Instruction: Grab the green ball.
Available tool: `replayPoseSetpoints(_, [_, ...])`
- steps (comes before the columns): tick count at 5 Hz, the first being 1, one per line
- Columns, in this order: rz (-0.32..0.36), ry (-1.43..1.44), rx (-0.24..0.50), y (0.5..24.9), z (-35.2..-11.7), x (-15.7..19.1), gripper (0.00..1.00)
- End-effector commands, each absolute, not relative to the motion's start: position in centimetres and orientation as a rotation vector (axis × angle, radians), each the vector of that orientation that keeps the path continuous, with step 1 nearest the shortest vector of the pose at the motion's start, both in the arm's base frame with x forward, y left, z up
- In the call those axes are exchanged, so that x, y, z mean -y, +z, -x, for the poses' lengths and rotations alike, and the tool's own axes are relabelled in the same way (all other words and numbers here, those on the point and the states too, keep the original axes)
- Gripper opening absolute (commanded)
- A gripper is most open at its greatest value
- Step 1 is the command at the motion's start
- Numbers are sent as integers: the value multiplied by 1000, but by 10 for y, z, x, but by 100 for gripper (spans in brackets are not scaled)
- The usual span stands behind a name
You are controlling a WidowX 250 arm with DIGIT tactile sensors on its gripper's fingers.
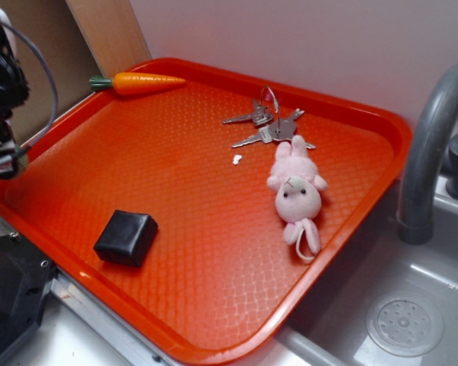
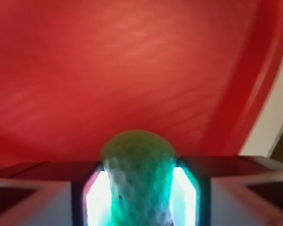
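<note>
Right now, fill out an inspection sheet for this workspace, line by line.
Surface: orange-red textured tray, beside a sink.
Job's things: green ball, seen clearly only in the wrist view, sitting between the fingers with the tray behind it.
Clutter: toy carrot at the far rim; bunch of keys; pink plush bunny just below the keys; black box near the front; small white scrap.
Hand: hand shut on the green ball; in the exterior view it is at the left edge, mostly cut off.
Cables: grey cable looping from the arm.
Surroundings: grey faucet, sink drain, white wall, wooden board.
</note>
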State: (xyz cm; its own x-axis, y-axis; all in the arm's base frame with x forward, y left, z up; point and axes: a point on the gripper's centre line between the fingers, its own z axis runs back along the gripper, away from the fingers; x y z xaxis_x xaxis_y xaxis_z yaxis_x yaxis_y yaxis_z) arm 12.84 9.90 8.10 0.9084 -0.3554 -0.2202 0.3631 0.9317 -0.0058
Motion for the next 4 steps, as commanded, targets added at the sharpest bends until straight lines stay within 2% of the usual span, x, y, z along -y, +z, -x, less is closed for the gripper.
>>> replayPoseSetpoints(1, [86,-400,-164,161,-146,-47,0])
replayPoseSetpoints(2, [167,-274,-175,180,-164,-13,0])
replayPoseSetpoints(3, [121,-184,-188,177,-184,3,0])
replayPoseSetpoints(4, [94,-186,-146,165,-187,-7,0])
